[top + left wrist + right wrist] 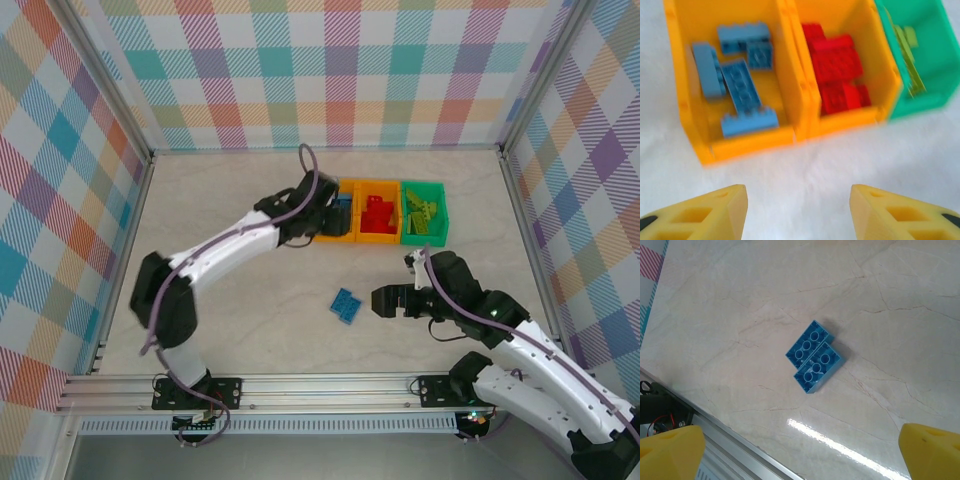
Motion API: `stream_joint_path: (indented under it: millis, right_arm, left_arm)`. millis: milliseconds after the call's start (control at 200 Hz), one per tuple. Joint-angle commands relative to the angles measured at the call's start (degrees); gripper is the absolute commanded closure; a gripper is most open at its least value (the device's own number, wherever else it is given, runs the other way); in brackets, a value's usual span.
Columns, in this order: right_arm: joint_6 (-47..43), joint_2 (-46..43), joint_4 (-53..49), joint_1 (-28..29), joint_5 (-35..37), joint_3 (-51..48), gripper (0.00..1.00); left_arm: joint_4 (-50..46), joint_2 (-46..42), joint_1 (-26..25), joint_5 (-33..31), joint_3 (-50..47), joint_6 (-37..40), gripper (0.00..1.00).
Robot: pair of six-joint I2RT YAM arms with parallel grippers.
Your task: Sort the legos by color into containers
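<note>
In the left wrist view, the left orange bin [750,142] is seen at upper left with blue legos [740,90] lying in it. The middle orange bin [845,122] touches it and holds red legos [837,75]. The green bin [935,65] at upper right holds olive-green legos [907,55], which are blurred. The left claw [797,210] is held over the bench [805,165] in front of the bins, near the blue one; its fingers are spread and nothing is pinched between them.

In the right wrist view, two blue bricks [815,356] are seen at the centre of the frame, lying side by side and touching, studs down. The right claw [800,445] is spread wide above them and is empty.
</note>
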Motion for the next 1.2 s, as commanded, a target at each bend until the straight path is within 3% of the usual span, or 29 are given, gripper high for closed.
stream_joint_path:
  millis: [0, 110, 235, 440, 610, 935, 1195]
  right_arm:
    - [1.2, 0.1, 3.8, 0.0, 0.2, -1.8, 0.00]
    - [0.8, 1.6, 6.1, -0.1, 0.0, -1.9, 0.00]
    - [-0.1, 3.7, 6.6, 0.0, -0.3, -0.4, 0.00]
    - [0.3, 4.4, 6.4, 0.0, -1.1, 0.1, 0.00]
    - [1.3, 2.2, 6.1, 0.0, -0.6, -1.2, 0.00]
    - [1.3, 1.9, 5.9, 0.0, -0.8, -1.9, 0.00]
    - [1.5, 1.6, 6.4, 0.0, -0.8, -2.5, 0.00]
  left_arm:
    - [2.1, -6.6, -6.0, 0.4, -9.4, 0.5, 0.43]
    - [2.3, -8.2, -10.7, -1.7, -16.0, -2.5, 0.43]
    - [4.3, -5.0, -11.8, -1.3, -19.3, -6.9, 0.42]
    - [8.9, 2.6, -11.9, -0.1, -17.6, -6.7, 0.29]
    - [9.9, 7.0, -11.9, -1.7, -14.9, -6.3, 0.27]
    - [9.2, 12.6, -11.6, -5.1, -12.9, -7.2, 0.37]
    - [7.9, 9.7, -11.5, -6.5, -16.3, -7.8, 0.47]
